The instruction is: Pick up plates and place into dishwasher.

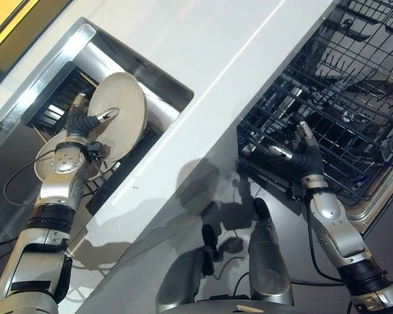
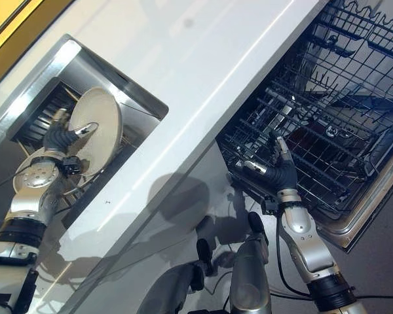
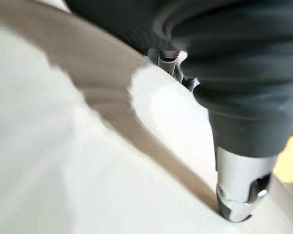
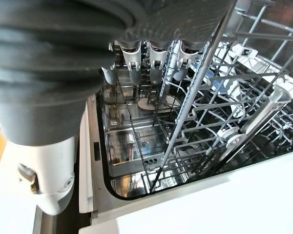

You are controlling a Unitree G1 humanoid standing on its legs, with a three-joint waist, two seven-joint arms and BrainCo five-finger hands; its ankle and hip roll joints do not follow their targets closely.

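- Upper left of the head views, we have our left hand (image 1: 85, 124) in the steel sink (image 1: 85, 36), thumb and fingers open at the rim of a cream plate (image 1: 121, 111), which stands tilted on edge above the basin.
- Below that hand, at the left edge of the frame, we see part of a second pale plate (image 1: 42, 163) lying lower in the sink; how many more lie there we cannot tell.
- Between sink and dishwasher runs the white counter (image 1: 236, 46), a diagonal band across the middle of the frame.
- Upper right, the dishwasher rack (image 1: 354, 85) is pulled out, its dark wire tines in rows. From here we see no plate set in it.
- At the rack's near edge, right of centre, our right hand (image 1: 300, 149) hovers with fingers spread and straight, holding nothing. In its wrist view the fingers (image 4: 154, 66) point down among the wires above the stainless tub (image 4: 132, 146).
- We judge the task to be at an early stage: one plate is within reach, not yet gripped or carried across the counter. Moving it to the rack, slotting it between tines, then returning for the rest is all left to do.
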